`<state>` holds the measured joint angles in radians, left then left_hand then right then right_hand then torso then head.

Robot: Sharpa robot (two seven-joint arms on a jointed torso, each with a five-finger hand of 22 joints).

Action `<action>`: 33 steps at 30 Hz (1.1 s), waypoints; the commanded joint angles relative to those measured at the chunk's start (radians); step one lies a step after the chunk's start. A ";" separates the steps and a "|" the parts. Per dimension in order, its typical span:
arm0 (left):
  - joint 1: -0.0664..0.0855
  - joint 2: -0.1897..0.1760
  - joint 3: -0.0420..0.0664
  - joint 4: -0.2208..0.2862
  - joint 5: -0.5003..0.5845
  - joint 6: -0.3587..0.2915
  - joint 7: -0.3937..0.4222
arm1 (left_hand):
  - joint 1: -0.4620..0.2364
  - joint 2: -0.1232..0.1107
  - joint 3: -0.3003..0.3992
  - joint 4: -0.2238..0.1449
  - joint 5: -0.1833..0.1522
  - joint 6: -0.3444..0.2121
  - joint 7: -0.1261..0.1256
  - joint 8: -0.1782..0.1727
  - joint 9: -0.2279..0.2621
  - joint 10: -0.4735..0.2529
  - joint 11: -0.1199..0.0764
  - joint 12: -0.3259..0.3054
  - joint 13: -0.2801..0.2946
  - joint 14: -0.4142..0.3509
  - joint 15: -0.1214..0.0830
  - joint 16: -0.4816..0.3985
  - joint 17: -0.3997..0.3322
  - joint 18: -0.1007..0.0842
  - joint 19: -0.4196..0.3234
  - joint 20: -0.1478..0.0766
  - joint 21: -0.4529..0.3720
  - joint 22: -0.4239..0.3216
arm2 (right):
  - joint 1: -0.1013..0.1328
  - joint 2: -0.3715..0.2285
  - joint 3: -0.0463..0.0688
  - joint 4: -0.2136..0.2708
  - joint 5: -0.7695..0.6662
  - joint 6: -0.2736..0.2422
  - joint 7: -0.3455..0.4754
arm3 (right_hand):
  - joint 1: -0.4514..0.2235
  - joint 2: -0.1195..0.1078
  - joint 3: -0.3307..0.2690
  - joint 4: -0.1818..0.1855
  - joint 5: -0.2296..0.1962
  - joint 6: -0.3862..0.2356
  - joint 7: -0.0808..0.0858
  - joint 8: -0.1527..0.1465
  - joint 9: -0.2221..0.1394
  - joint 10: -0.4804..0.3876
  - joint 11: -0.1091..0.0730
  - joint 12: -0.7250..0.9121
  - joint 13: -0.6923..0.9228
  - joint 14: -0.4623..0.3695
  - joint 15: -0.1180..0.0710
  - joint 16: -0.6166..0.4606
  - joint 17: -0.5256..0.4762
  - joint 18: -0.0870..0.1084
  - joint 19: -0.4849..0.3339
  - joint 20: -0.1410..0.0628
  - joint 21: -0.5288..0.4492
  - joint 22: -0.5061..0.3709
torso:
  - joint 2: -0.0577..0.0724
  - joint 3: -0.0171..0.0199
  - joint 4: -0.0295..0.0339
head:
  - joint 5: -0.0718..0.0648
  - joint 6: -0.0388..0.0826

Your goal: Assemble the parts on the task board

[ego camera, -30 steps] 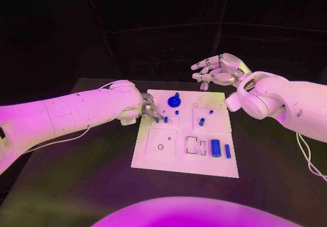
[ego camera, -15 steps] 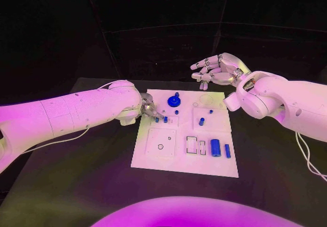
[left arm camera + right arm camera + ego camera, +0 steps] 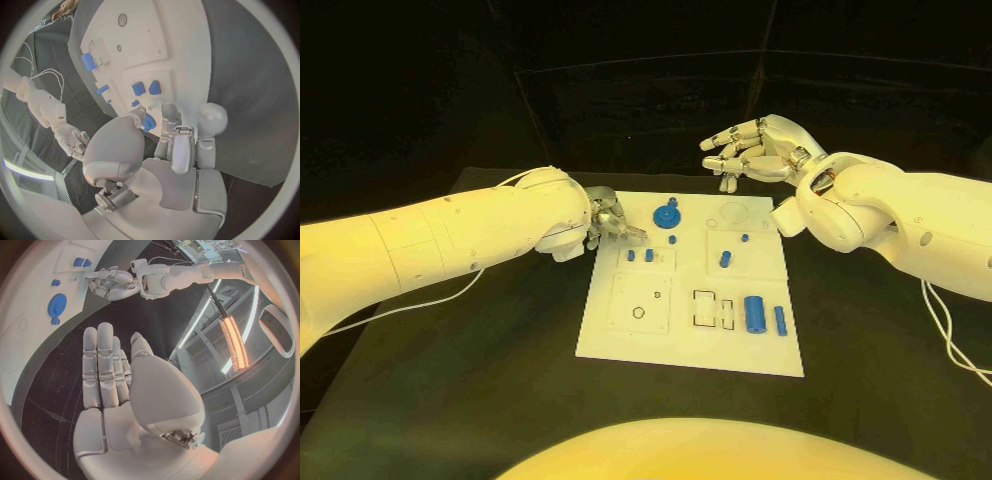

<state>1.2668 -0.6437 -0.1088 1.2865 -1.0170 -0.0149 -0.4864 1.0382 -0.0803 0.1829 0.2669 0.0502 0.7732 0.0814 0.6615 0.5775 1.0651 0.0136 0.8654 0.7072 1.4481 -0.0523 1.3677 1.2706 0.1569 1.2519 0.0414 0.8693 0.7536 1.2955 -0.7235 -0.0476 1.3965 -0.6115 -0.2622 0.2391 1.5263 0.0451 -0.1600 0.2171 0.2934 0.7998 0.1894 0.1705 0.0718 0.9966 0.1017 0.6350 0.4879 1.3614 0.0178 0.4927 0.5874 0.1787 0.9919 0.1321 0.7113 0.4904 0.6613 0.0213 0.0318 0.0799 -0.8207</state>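
Observation:
The white task board (image 3: 625, 335) lies in the middle of the table. A round blue knob (image 3: 669, 213) stands near its far edge, with two short blue pegs (image 3: 639, 255) just in front of it. A blue cylinder (image 3: 756, 313) and a thin blue bar (image 3: 780, 320) lie at the board's right. My left hand (image 3: 607, 222) hovers at the board's far left corner beside the knob, fingers pointing toward the pegs, holding nothing. The left wrist view shows that hand (image 3: 178, 145) beside the pegs (image 3: 146, 88). My right hand (image 3: 754, 150) is raised beyond the far edge, fingers loosely spread and empty.
More small blue pegs (image 3: 727, 258) stand in the board's middle right section. Rectangular slots (image 3: 715, 308) and a hexagonal hole (image 3: 638, 312) sit in the near half. The black table (image 3: 473, 380) surrounds the board, with a white cable (image 3: 444, 292) under my left arm.
My left hand has drawn back a little from the two pegs toward the board's far left corner. The right hand has barely moved.

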 commanded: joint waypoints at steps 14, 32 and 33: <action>-0.005 0.065 -0.009 -0.083 0.022 -0.240 0.588 | 0.350 -0.026 0.063 -0.149 -0.004 -0.033 0.085 -0.217 -0.225 -0.198 0.083 -0.317 -0.284 -0.148 0.069 -0.331 -0.365 0.028 -0.031 0.074 -0.266 -0.223 | -0.002 0.010 0.001 -0.001 0.004 -0.006 0.011 | 0.001 0.009 -0.002 0.000 0.007 -0.002 0.000 0.008 0.001 -0.004 -0.001 0.009 -0.002 0.003 0.005 -0.007 0.004 0.004 0.009 0.001 -0.008 -0.002 | 0.002 0.0004 -0.0045 | -0.006 0.012; -0.024 0.163 -0.048 -0.190 -0.294 -0.153 0.589 | 0.393 -0.040 0.043 -0.210 -0.002 0.096 0.068 -0.366 -0.380 -0.163 0.078 -0.489 -0.483 0.002 0.055 -0.093 -0.160 0.015 0.097 0.056 -0.167 -0.148 | -0.003 0.026 0.001 -0.004 0.004 -0.004 0.013 | 0.004 0.011 -0.001 -0.002 0.008 -0.001 0.000 0.010 0.001 -0.005 -0.001 0.011 -0.002 0.004 0.005 -0.008 0.006 0.004 0.010 0.001 -0.009 -0.002 | 0.004 -0.0006 -0.0056 | -0.019 0.028; -0.024 0.167 -0.048 -0.194 -0.300 -0.150 0.586 | 0.393 -0.038 0.043 -0.211 -0.003 0.103 0.068 -0.371 -0.385 -0.160 0.079 -0.492 -0.488 0.004 0.055 -0.089 -0.158 0.013 0.101 0.056 -0.155 -0.135 | -0.003 0.027 0.001 -0.005 0.004 -0.004 0.013 | 0.004 0.011 -0.001 -0.002 0.008 -0.001 0.000 0.010 0.001 -0.005 -0.001 0.011 -0.002 0.004 0.005 -0.008 0.006 0.004 0.010 0.001 -0.009 -0.002 | 0.004 -0.0017 -0.0047 | -0.025 0.032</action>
<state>1.2419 -0.4804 -0.1569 1.0977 -1.2432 -0.1996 0.0943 1.4273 -0.1219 0.2251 0.0619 0.0502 0.8704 0.1500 0.2939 0.1949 0.9005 0.0911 0.3792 0.2216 1.4460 0.0024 1.2755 1.1109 0.1781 1.3476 0.0951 0.7078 0.6117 1.2908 -0.6987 -0.0477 1.3910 -0.6115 -0.2637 0.2405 1.5303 0.0491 -0.1600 0.2171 0.2970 0.7998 0.1894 0.1742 0.0717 0.9967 0.1018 0.6393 0.4871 1.3615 0.0178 0.4879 0.5926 0.1788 0.9955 0.1357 0.7075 0.4897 0.6650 0.0211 0.0261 0.0608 -0.7927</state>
